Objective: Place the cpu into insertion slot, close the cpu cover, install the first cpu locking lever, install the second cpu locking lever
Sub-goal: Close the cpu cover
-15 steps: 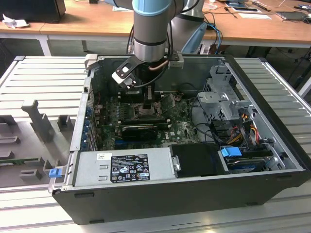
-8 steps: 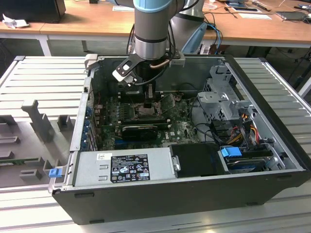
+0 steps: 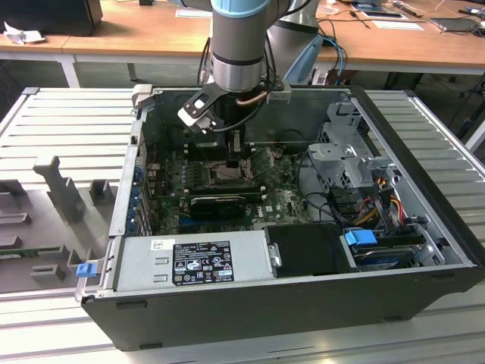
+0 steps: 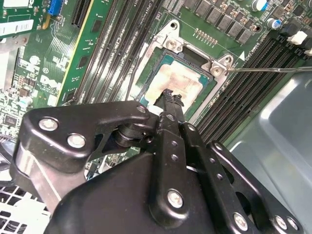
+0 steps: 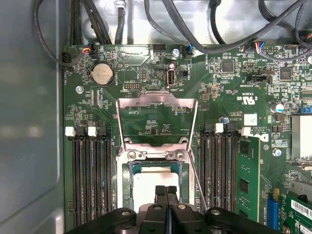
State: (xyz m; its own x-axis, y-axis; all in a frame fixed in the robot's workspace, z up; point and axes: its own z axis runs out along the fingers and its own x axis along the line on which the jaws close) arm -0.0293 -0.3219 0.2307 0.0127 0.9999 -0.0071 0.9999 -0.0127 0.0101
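Observation:
The cpu (image 5: 155, 187) lies flat in the insertion slot (image 5: 126, 181), its pale silver top showing in both wrist views (image 4: 187, 80). My gripper (image 5: 165, 191) is shut, with its black fingertips (image 4: 170, 96) together right over the chip's near edge and nothing between them. The cpu cover (image 5: 157, 102) stands swung open behind the slot, and green board shows through its square cut-out. A thin locking lever (image 4: 273, 69) sticks out free beside the slot (image 4: 171, 43). In the exterior view the gripper (image 3: 233, 152) hangs inside the open computer case above the motherboard.
Memory slots (image 5: 90, 180) flank the socket on both sides. A black card (image 3: 216, 201) lies just in front, with the grey power supply (image 3: 197, 258) nearer still. The drive cage (image 3: 348, 152) and cables are at the exterior view's right. The case walls (image 3: 424, 174) enclose it all.

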